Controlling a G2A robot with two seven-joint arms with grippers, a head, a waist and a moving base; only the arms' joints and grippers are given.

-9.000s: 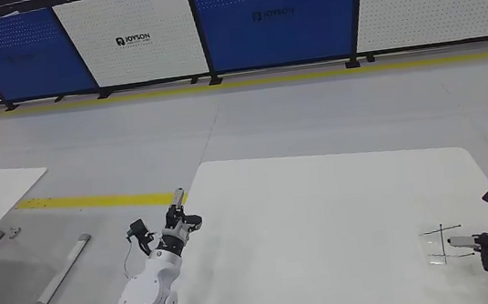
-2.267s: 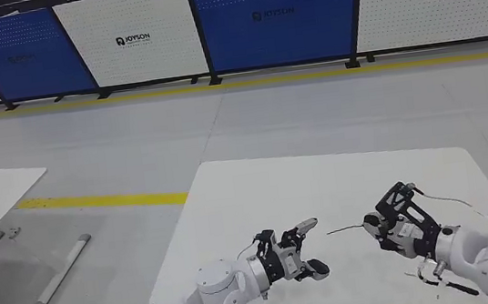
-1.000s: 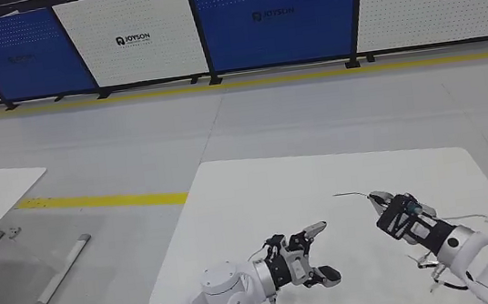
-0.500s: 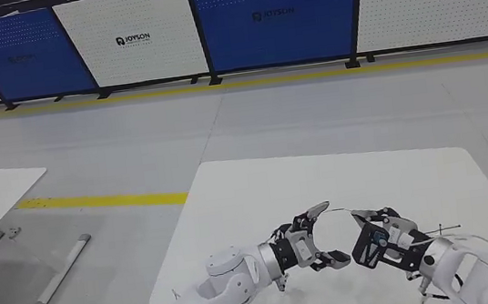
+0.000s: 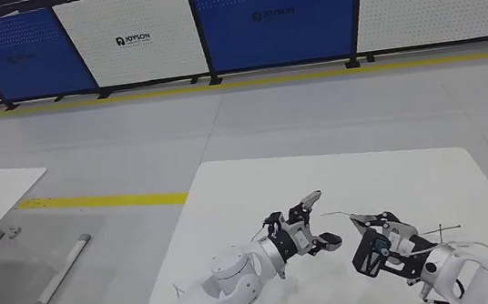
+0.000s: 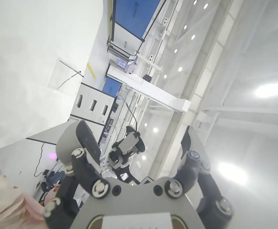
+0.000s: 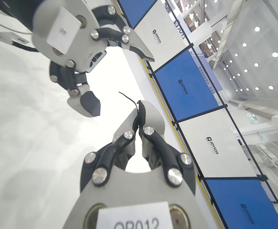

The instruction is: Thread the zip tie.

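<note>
A thin black zip tie sticks out from the fingertips of my right gripper, which is shut on it. In the top view the right gripper hovers above the white table near its front edge, and the tie's free end points at my left gripper. The left gripper is open, its two fingers standing either side of the tie's tip without touching it. In the left wrist view the left gripper frames the right gripper and the tie.
More black zip ties lie on a clear sheet toward the table's right side. The table's far half is bare white surface. Blue and white partition panels stand beyond the floor behind.
Over the last several seconds both grippers came together near the table's front, the right one carrying the tie. Since half a second ago the left gripper has shifted slightly around the tie's tip.
</note>
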